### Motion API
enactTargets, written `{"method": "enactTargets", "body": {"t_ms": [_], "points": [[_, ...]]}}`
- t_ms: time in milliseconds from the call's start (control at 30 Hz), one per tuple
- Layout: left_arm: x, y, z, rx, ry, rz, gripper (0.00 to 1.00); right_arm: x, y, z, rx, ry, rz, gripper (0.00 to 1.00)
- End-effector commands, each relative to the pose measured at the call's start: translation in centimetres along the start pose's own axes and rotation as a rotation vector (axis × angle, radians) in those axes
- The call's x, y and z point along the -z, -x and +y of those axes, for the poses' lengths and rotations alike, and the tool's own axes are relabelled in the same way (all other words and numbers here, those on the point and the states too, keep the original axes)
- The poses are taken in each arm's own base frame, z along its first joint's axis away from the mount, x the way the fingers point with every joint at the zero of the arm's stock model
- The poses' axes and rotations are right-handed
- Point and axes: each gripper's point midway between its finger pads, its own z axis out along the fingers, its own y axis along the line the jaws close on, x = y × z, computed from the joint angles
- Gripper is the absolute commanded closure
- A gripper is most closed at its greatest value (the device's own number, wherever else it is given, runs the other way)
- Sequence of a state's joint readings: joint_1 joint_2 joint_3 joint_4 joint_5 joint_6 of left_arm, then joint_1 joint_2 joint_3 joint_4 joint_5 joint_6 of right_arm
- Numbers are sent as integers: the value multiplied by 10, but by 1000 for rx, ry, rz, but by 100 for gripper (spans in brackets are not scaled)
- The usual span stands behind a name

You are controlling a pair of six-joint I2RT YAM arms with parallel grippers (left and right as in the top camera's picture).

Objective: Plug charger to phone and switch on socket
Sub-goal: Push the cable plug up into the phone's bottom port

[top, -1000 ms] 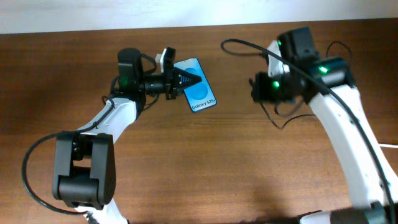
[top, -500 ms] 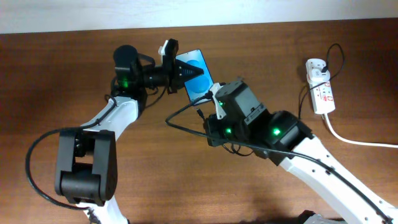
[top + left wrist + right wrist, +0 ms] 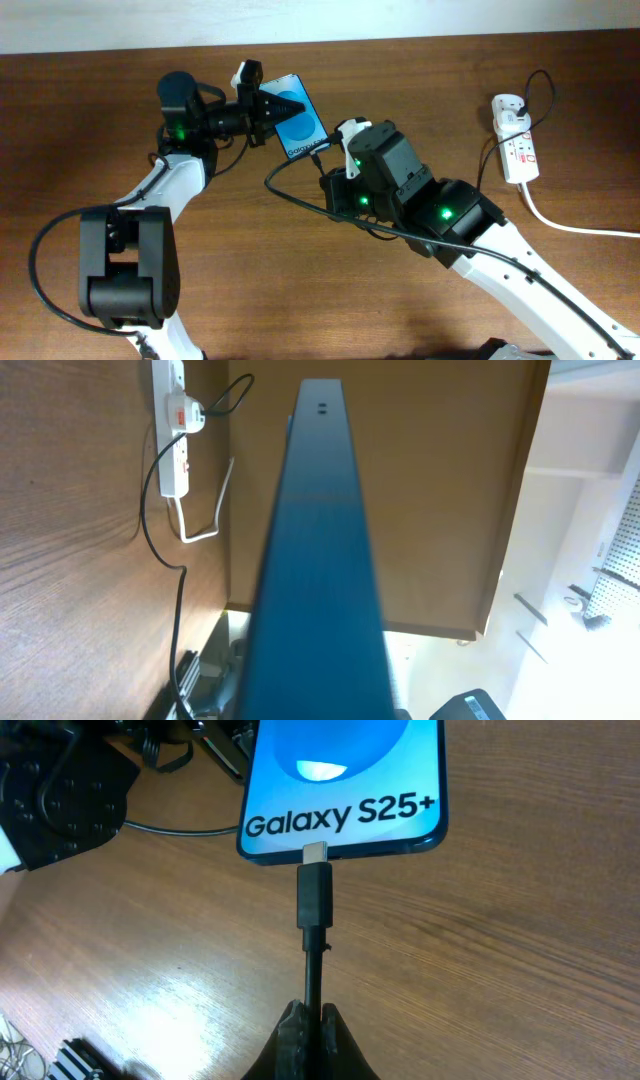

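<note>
The phone (image 3: 298,128) with its blue "Galaxy S25+" screen (image 3: 340,780) is held off the table at a tilt, and my left gripper (image 3: 264,108) is shut on its upper end. The left wrist view looks straight along the phone's dark edge (image 3: 318,560), which hides the jaws. My right gripper (image 3: 308,1020) is shut on the thin black cable of the charger (image 3: 314,898). The charger's metal tip sits at the port in the phone's bottom edge, and part of it is still showing. The white socket (image 3: 517,142) lies at the far right, away from both grippers.
The charger's black cable (image 3: 300,205) loops from my right arm across the wood table (image 3: 250,280) and runs to the socket (image 3: 172,430), where a red switch (image 3: 183,415) shows. A thick white cord (image 3: 575,228) trails off to the right. The table's far edge lies just behind the phone.
My right arm swung from the far right to the middle and brought the charger plug up to the phone's bottom edge. My left gripper carried the phone left and back.
</note>
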State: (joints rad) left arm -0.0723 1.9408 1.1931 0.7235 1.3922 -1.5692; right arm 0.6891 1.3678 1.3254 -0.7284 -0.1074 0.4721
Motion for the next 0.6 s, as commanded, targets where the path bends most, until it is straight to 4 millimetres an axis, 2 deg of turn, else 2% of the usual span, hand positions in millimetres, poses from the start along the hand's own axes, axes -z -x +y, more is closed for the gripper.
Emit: {"method": "enactTargets", "body": {"t_ms": [0, 167, 567], "points": [[0, -1, -9, -15, -5, 18, 100, 0, -3, 4, -27, 19, 9, 96], [0, -1, -9, 4, -5, 18, 100, 0, -7, 11, -96, 59, 38, 96], [0, -4, -9, 26, -4, 33, 100, 0, -10, 9, -124, 50, 49, 96]]}}
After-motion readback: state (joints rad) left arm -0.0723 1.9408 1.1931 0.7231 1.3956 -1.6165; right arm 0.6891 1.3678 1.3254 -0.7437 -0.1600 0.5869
